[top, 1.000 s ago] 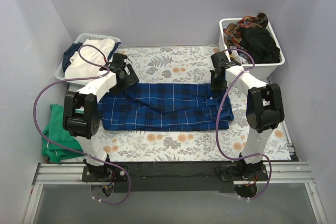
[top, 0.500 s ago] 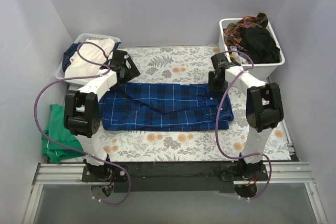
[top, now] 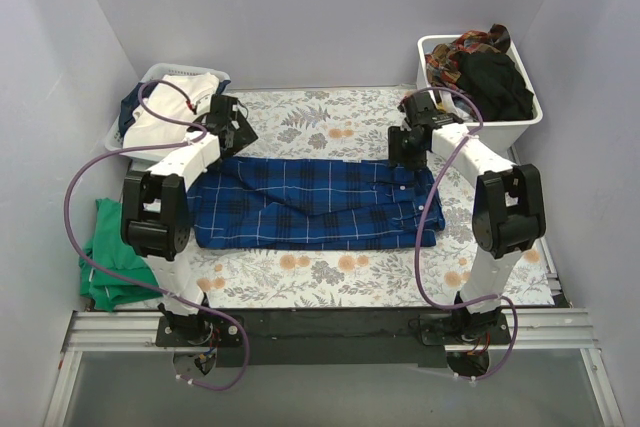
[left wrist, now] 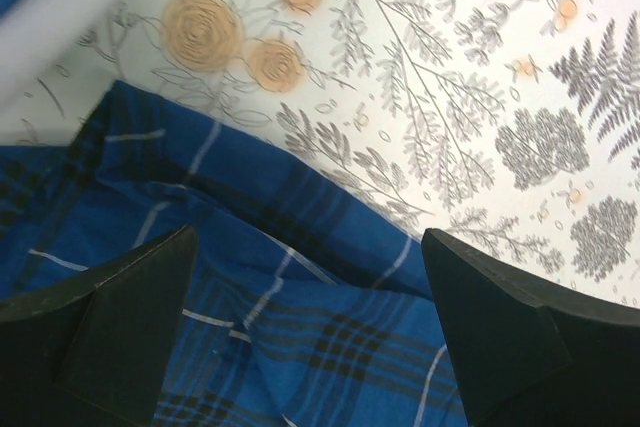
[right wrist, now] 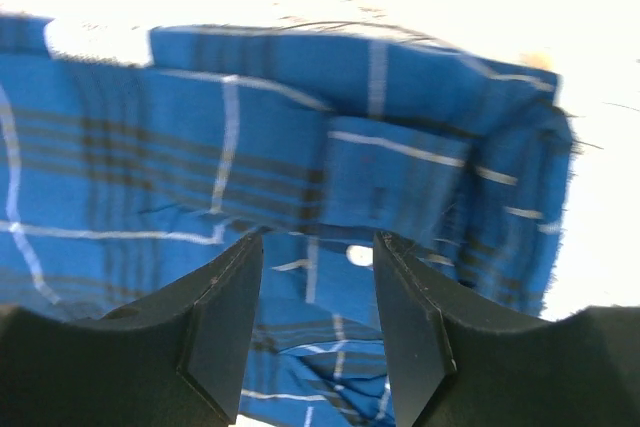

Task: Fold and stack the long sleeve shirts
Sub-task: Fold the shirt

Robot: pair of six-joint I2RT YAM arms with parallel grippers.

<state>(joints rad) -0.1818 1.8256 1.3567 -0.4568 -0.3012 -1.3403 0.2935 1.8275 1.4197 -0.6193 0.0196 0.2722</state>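
My left gripper point(left wrist: 308, 239) and right gripper point(right wrist: 318, 240) hung open and empty over the far edge of the shirt point(top: 310, 202) spread mid-table; too deep a pinch risked catching the cloth point(left wrist: 450, 97) beneath.

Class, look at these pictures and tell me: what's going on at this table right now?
Two robot arms are working on a blue plaid shirt that lies spread out on the floral tablecloth. The left gripper hovers open over the shirt's far left edge, and the right gripper hovers open over its far right corner. Neither holds cloth. A white bin at far right holds more clothes.
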